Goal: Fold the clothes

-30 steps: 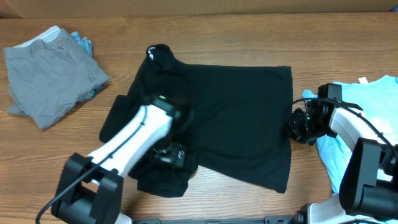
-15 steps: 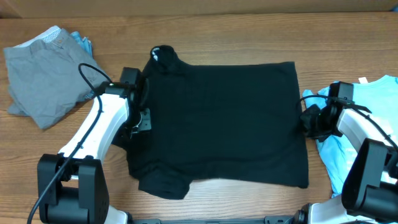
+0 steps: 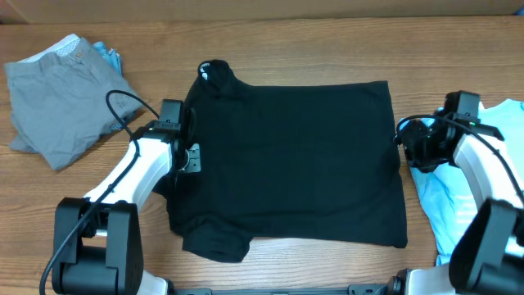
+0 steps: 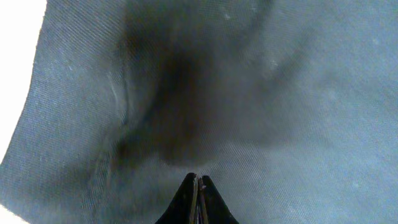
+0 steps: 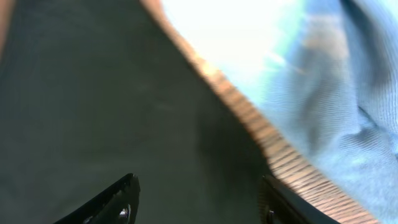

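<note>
The black T-shirt (image 3: 295, 156) of the clothes lies spread flat across the middle of the table, collar and tiny white label (image 3: 205, 70) at the upper left. One sleeve is bunched at the lower left corner. My left gripper (image 3: 187, 156) sits at the shirt's left edge. In the left wrist view its fingertips (image 4: 199, 179) are pressed together over the black cloth (image 4: 249, 93), and no fold shows between them. My right gripper (image 3: 407, 147) is at the shirt's right edge. Its jaws (image 5: 198, 179) stand open above the black fabric (image 5: 93, 93), with nothing between them.
A grey garment (image 3: 65, 102) lies crumpled at the far left with a bit of light-blue cloth (image 3: 106, 57) under it. A light-blue tee (image 3: 431, 201) lies at the right edge under my right arm, also seen as the light-blue tee (image 5: 336, 106) in the right wrist view. A strip of bare wood (image 5: 273, 143) separates it from the black shirt.
The left arm swung from the shirt's lower left to its left edge and its jaws closed. The shirt now lies flatter and squarer. The right gripper drew slightly right and opened.
</note>
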Available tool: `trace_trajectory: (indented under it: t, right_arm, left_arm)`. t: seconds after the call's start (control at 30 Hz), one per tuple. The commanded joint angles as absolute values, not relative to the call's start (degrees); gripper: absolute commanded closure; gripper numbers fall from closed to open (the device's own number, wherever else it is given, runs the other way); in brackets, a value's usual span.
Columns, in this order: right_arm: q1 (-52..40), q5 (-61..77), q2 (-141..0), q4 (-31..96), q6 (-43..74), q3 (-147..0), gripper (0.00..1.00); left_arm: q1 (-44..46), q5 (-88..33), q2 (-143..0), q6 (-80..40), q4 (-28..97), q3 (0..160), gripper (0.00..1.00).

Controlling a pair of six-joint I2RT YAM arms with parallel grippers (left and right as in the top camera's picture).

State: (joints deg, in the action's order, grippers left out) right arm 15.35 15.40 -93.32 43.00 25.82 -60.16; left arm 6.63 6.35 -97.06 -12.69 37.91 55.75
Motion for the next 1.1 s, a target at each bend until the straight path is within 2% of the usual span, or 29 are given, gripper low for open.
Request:
trace_trajectory:
  t: [0.0, 0.23, 0.5, 0.57, 0.7, 0.73, 0.83, 0.87, 1.07]
  right_arm:
    - [15.4, 20.2, -88.2, 43.2, 24.9, -62.1, 0.36]
    - [15.3, 28.6, -83.4, 43.7, 22.0, -62.1, 0.34]
    - [12.6, 31.1, -82.9, 44.5, 19.2, -62.1, 0.33]
    - [11.7, 31.1, -82.9, 44.3, 19.1, -62.1, 0.33]
    - [9.5, 30.3, -82.9, 44.4, 17.7, -62.0, 0.33]
    - [8.9, 29.4, -83.0, 44.5, 17.7, -62.0, 0.33]
    - [7.4, 25.6, -83.0, 45.3, 18.6, -62.0, 0.33]
    - [7.1, 23.9, -83.0, 45.9, 19.6, -62.0, 0.33]
    - [7.0, 20.4, -83.0, 46.9, 20.4, -61.9, 0.3]
  left_arm:
    - [4.3, 7.9, -100.0, -12.9, 35.7, 54.2, 0.96]
    - [-1.0, 8.1, -108.9, -12.9, 28.2, 54.2, 0.96]
    - [-4.9, 7.4, -109.7, -11.2, 24.2, 60.8, 0.96]
    - [-4.8, 6.6, -109.7, -9.4, 25.7, 64.2, 0.91]
    - [-4.8, 4.3, -109.6, -8.5, 33.2, 72.9, 0.72]
    - [-4.8, 4.1, -109.6, -8.5, 35.8, 75.3, 0.71]
    - [-4.8, 2.9, -109.6, -6.2, 45.8, 83.6, 0.9]
    - [-4.8, 2.5, -109.6, -5.4, 49.2, 86.3, 0.93]
    - [-4.9, 1.8, -108.5, -4.3, 68.1, 102.2, 0.92]
